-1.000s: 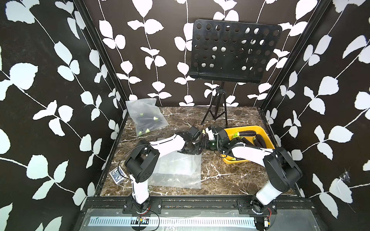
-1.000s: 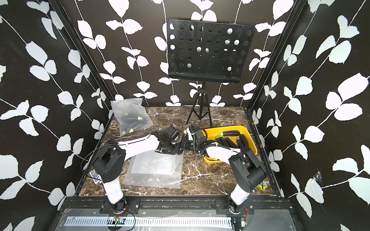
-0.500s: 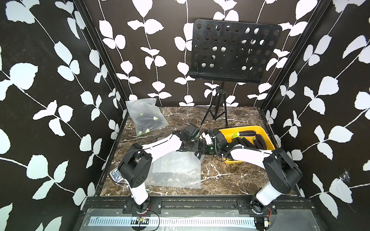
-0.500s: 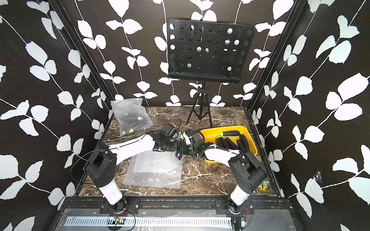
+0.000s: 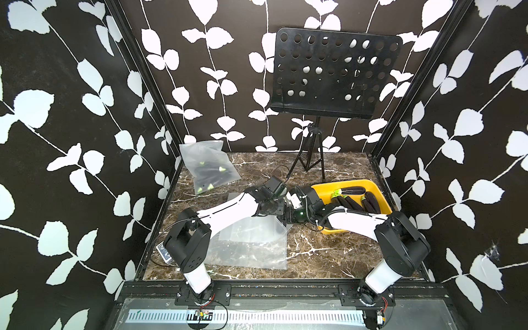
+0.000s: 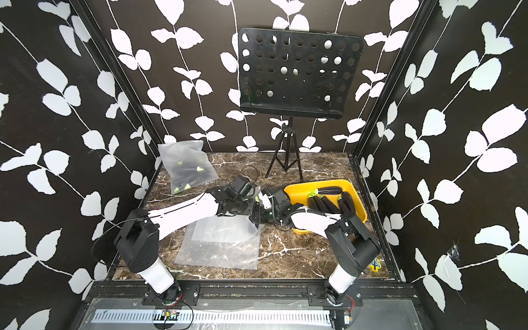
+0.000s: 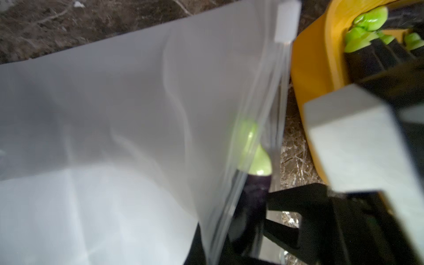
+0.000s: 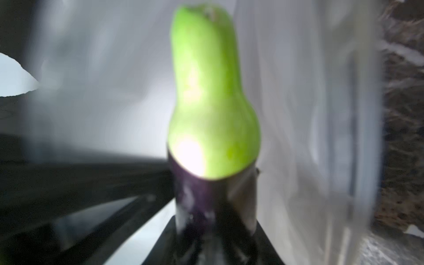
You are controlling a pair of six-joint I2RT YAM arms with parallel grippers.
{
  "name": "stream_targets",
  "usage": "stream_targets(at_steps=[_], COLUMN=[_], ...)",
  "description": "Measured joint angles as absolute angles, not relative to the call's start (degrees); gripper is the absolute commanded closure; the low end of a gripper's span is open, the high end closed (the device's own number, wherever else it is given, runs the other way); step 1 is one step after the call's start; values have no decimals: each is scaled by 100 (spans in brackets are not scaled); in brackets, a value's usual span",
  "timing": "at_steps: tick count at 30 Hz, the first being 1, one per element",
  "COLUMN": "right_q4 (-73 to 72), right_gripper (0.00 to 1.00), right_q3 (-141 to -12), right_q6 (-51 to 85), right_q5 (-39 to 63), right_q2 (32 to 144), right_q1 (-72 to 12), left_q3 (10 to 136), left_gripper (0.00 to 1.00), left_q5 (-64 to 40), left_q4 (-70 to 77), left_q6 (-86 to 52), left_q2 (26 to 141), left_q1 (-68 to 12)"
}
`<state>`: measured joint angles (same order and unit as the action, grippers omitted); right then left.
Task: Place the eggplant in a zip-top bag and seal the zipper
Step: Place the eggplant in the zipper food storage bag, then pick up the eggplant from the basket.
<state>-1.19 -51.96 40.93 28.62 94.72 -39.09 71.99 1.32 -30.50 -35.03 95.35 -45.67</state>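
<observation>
A clear zip-top bag (image 5: 251, 243) lies flat on the marble floor (image 5: 328, 251), with its right edge lifted. My left gripper (image 5: 281, 213) is shut on that raised zipper edge (image 7: 270, 114); the white slider (image 7: 286, 20) sits at the edge's far end. The eggplant (image 8: 213, 114) is dark purple with a green cap. My right gripper (image 8: 213, 229) is shut on its purple body. The cap points into the bag's mouth, and in the left wrist view the eggplant (image 7: 259, 165) shows partly behind the plastic. In both top views the two grippers meet at the bag's right corner.
A yellow tray (image 5: 343, 183) holding several more eggplants (image 5: 351, 200) sits just right of the grippers. A filled bag leans in the back left corner. A black music stand (image 5: 334, 74) on a tripod (image 5: 311, 160) stands at the back.
Both grippers have stayed close together by the bag's right corner. The left one has pulled the bag's edge up, and the right one has brought the eggplant to the bag's mouth.
</observation>
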Motion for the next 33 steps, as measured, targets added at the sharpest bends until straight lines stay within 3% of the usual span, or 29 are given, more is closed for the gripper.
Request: stream_targets(at_steps=[6, 13, 23, 28, 33], right_q4=[-62, 305, 733, 1535, 2668], right_gripper=[41, 39, 40, 41, 41], right_q3=[-5417, -5599, -5457, -5446, -5612], right_q6=[4202, 4237, 4324, 3809, 2814], right_q5=[2902, 2845, 2650, 1758, 217], right_q2=[9629, 9338, 7959, 7566, 7926], right_q1=[-3909, -3846, -3192, -2300, -1743], left_q3=[7199, 7199, 7199, 7199, 7199], left_gripper=[100, 100, 100, 100, 100], left_q5=[204, 250, 141, 1, -126], left_q4=[-3057, -3052, -3033, -3033, -3015], left_q6=[-3492, -3492, -3489, -3470, -3472], left_q2=[9395, 9553, 9810, 9870, 9870], left_q1=[-4567, -4545, -4528, -4563, -4563])
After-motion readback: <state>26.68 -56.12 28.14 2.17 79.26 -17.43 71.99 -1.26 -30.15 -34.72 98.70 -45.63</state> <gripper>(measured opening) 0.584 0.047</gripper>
